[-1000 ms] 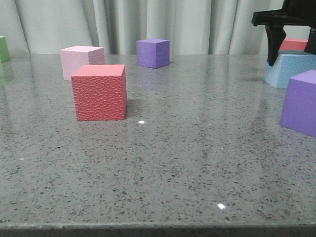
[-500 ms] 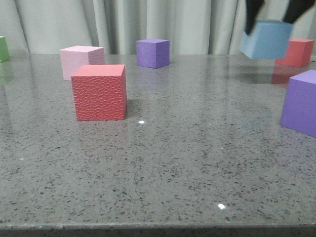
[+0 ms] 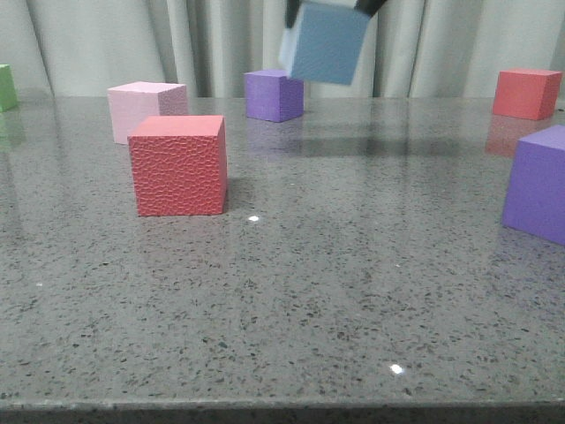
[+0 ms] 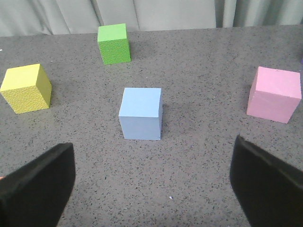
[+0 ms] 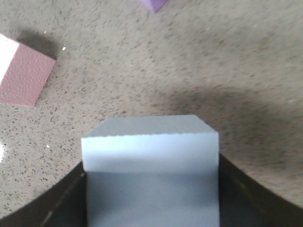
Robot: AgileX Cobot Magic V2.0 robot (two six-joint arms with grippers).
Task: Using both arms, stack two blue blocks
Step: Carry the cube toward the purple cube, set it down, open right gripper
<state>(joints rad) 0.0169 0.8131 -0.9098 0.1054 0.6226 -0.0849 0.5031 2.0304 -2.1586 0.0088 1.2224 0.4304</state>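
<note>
My right gripper [image 3: 331, 7] is shut on one light blue block [image 3: 325, 42] and holds it in the air above the far middle of the table; the block is tilted and blurred. In the right wrist view the block [image 5: 150, 175] fills the space between the dark fingers [image 5: 52, 208]. The second light blue block [image 4: 141, 113] stands on the table in the left wrist view, ahead of my left gripper [image 4: 151, 184]. The left gripper is open and empty, its two black fingers [image 4: 35, 187] wide apart. The left arm does not show in the front view.
In the front view stand a red cube [image 3: 178, 164], a pink cube [image 3: 146, 109], a purple cube [image 3: 274, 94], a second red cube [image 3: 527, 93], a large purple cube [image 3: 538, 181] at the right edge and a green cube [image 3: 7, 87]. The left wrist view shows yellow [image 4: 26, 88], green [image 4: 113, 43] and pink [image 4: 274, 93] cubes.
The right gripper has lifted the blue block off the table at the far right and carried it left and up to the upper middle. A red cube behind it has come into view.
</note>
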